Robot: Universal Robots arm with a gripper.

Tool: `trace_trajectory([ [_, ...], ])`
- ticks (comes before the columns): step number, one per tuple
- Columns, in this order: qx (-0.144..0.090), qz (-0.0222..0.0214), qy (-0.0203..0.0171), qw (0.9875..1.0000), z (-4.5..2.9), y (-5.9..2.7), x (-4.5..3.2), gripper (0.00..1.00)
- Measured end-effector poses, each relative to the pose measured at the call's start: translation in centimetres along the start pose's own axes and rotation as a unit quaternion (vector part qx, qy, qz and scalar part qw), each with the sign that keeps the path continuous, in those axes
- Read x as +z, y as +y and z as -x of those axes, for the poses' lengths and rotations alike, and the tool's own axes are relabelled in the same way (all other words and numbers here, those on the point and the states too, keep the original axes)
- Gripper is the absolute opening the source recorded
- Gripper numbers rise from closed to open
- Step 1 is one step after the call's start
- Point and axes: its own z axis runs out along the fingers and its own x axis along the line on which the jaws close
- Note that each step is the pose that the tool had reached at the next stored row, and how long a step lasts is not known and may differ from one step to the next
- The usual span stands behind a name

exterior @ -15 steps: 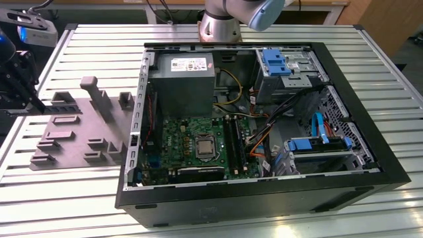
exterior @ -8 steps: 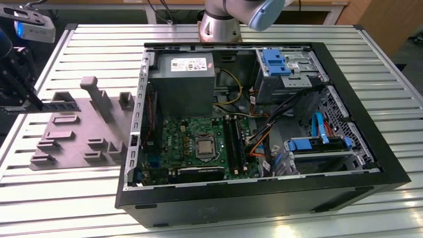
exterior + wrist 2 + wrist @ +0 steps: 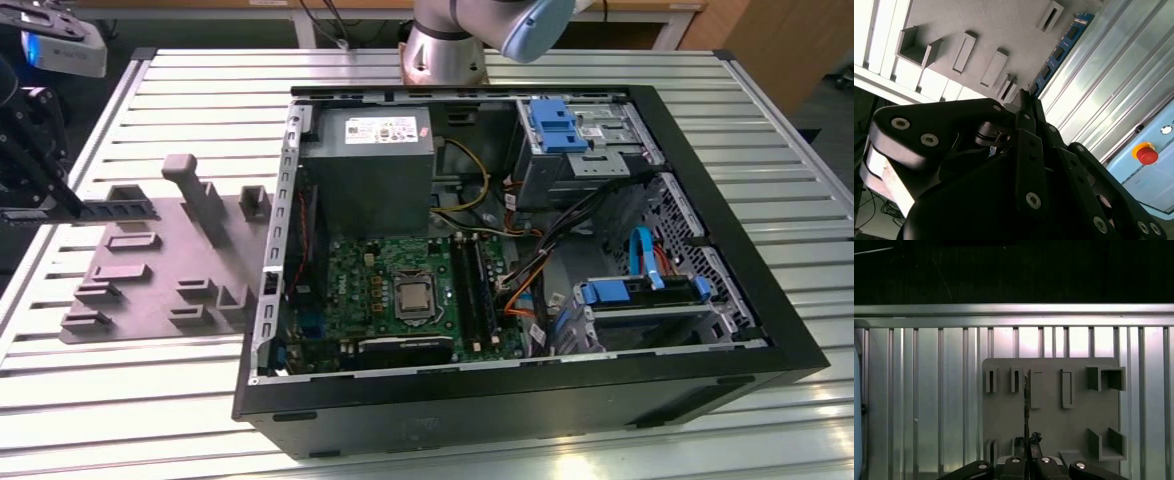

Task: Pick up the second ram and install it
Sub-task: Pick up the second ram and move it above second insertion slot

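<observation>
Exterior view, far left: end effector (image 3: 54,207) clenched on ram (image 3: 118,210), held edge-on over grey holder (image 3: 160,270). Prob. keeps contact edge free for slot.

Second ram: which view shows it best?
The second wrist view: the second ram shows its blue face and chips, running from the gripper. The first wrist view sees it edge-on; the exterior view, a dark strip.
</observation>
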Motion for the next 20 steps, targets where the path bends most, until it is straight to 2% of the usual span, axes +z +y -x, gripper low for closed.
trace_trajectory([
  [20,0.000,0.0000,0.0003,1.0000,0.12,0.01,-1.92,0.14],
])
